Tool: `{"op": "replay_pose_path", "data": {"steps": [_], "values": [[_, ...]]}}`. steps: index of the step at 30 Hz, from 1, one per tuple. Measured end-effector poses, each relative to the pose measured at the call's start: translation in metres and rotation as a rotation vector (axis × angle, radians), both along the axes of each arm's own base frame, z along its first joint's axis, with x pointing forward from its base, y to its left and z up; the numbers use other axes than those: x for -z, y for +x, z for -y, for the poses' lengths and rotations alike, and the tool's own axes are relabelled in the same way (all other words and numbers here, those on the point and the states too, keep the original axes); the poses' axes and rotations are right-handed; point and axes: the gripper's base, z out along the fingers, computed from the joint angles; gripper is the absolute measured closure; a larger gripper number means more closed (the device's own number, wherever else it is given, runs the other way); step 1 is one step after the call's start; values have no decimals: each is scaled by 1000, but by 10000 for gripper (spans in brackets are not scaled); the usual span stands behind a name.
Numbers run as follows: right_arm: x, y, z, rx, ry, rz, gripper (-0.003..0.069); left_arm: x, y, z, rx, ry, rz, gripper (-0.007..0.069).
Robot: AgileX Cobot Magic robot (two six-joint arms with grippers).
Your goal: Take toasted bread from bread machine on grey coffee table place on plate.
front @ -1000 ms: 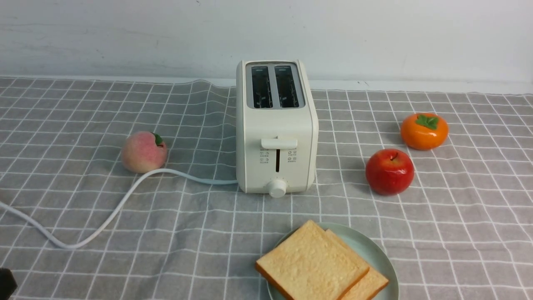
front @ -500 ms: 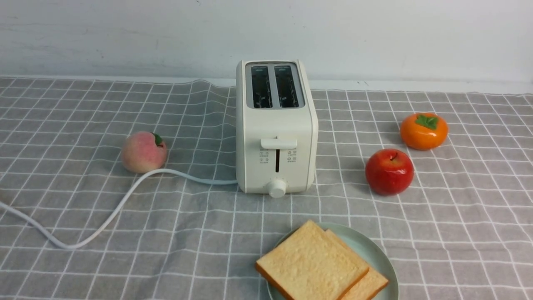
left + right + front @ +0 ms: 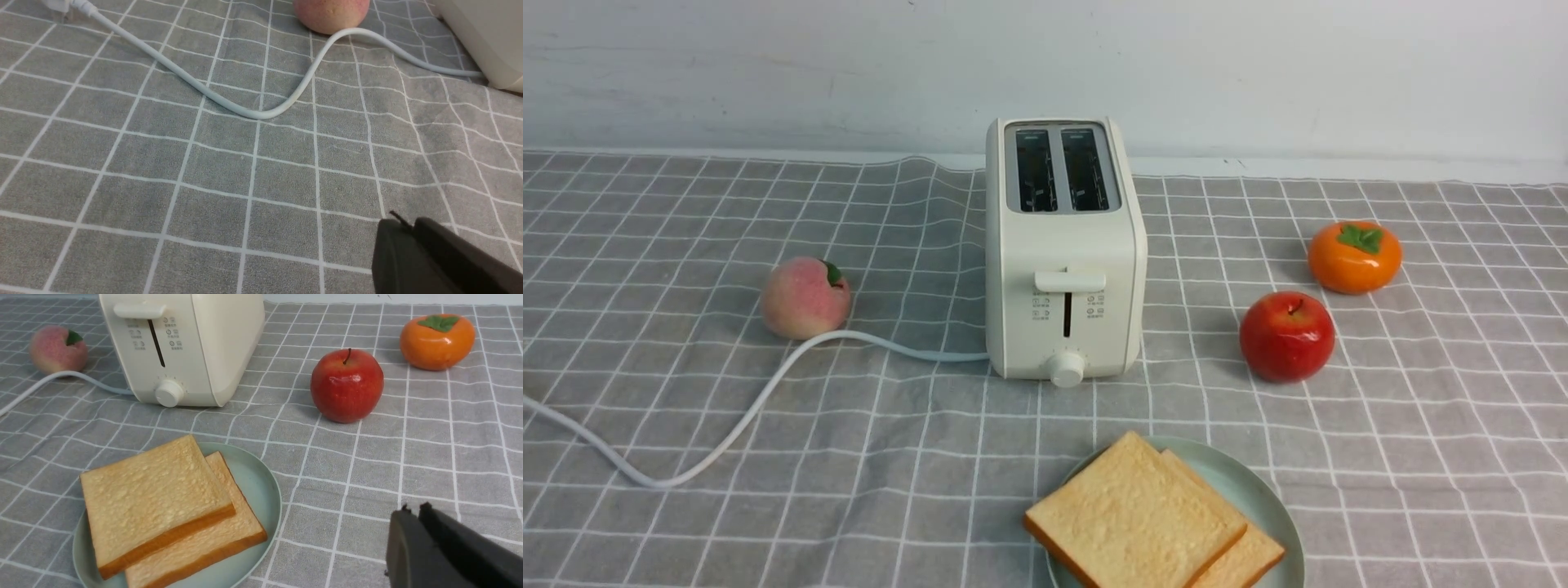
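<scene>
Grid-patterned grey coffee table (image 3: 686, 531) cloth lay wrinkled. Two square, porous toasted bread (image 3: 1131, 514) slices overlapped on the round plate (image 3: 1258, 490) at its near edge. Left gripper (image 3: 402, 228) and right gripper (image 3: 412, 516) looked pressed together, empty.

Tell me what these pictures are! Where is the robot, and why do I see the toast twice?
The robot has two arms with pinchers, and three cameras. One camera looks forward from between the arms. It shows the toaster with both slots empty, two slices of toast stacked on a green plate, a peach, an apple and a persimmon on a grey checked cloth. The other two cameras sit on the arms' wrists. The dark shapes there are the left pincher and right pincher, both shut and holding nothing. The right one sees the toast close up, so it appears twice.
</scene>
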Motion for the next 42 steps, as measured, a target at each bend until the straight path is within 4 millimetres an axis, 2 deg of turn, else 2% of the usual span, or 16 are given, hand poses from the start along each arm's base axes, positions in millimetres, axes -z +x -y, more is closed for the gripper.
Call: {"op": "replay_pose_path", "data": {"steps": [12,22,28,36,42], "values": [[-1,-1,3,36,8,15,606,0,0,0,0,1,0,569],[-1,-2,32,463,-11,43,593,0,0,0,0,1,0,567],[-1,-5,41,594,-45,39,583,0,0,0,0,1,1,557],[2,-3,37,539,-93,46,573,0,0,0,0,1,1,557],[38,2,25,399,-98,8,564,0,0,0,0,1,1,553]]}}
